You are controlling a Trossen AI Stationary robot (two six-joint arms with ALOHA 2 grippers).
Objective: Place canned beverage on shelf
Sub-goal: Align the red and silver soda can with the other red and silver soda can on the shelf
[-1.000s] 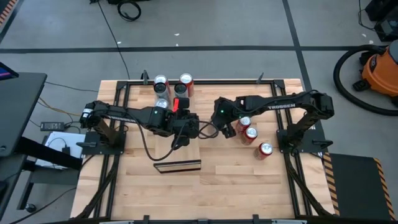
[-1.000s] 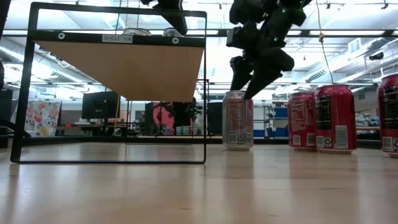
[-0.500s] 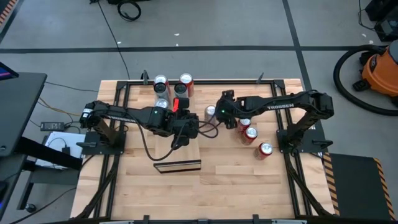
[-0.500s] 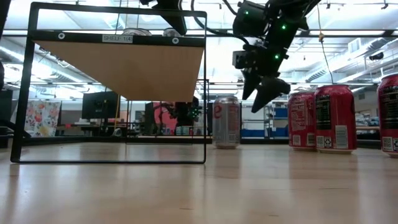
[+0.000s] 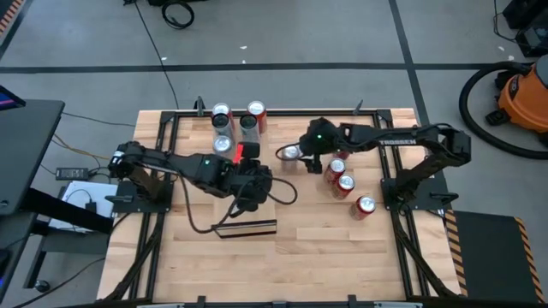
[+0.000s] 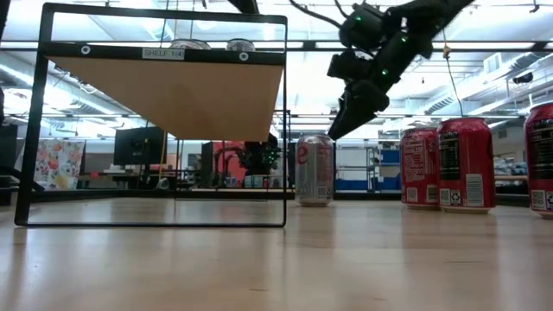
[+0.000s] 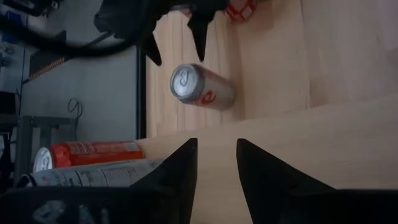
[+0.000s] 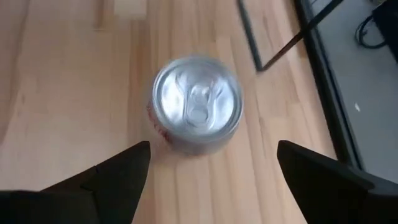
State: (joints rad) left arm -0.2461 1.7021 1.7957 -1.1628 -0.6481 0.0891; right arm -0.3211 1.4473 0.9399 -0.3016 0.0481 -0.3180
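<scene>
A silver can [image 5: 289, 154] [image 6: 314, 168] [image 8: 197, 102] stands upright on the wooden tabletop, right of the shelf [image 6: 173, 95] [image 5: 250, 210]. My right gripper [image 8: 212, 147] [image 6: 339, 128] hovers open just above it, a finger out to either side of its top, touching nothing. My left gripper [image 5: 257, 190] [image 7: 216, 152] hangs over the shelf board, its fingers a narrow gap apart with nothing between them. Several cans [image 5: 221, 113] [image 7: 87, 152] stand on the shelf's far part.
Three red cans [image 5: 345, 182] [image 6: 465, 164] stand on the table to the right of the silver one. The shelf's black frame [image 6: 286, 121] rises close to the silver can's left. Bare tabletop [image 5: 325, 248] lies toward the near edge.
My right gripper has kept its height over the silver can, gone toward the table's far edge and rolled at the wrist, staying open. The can now stands a little farther off and more to the left, another side of its label turned to the low view. My left gripper drifted toward the near edge.
</scene>
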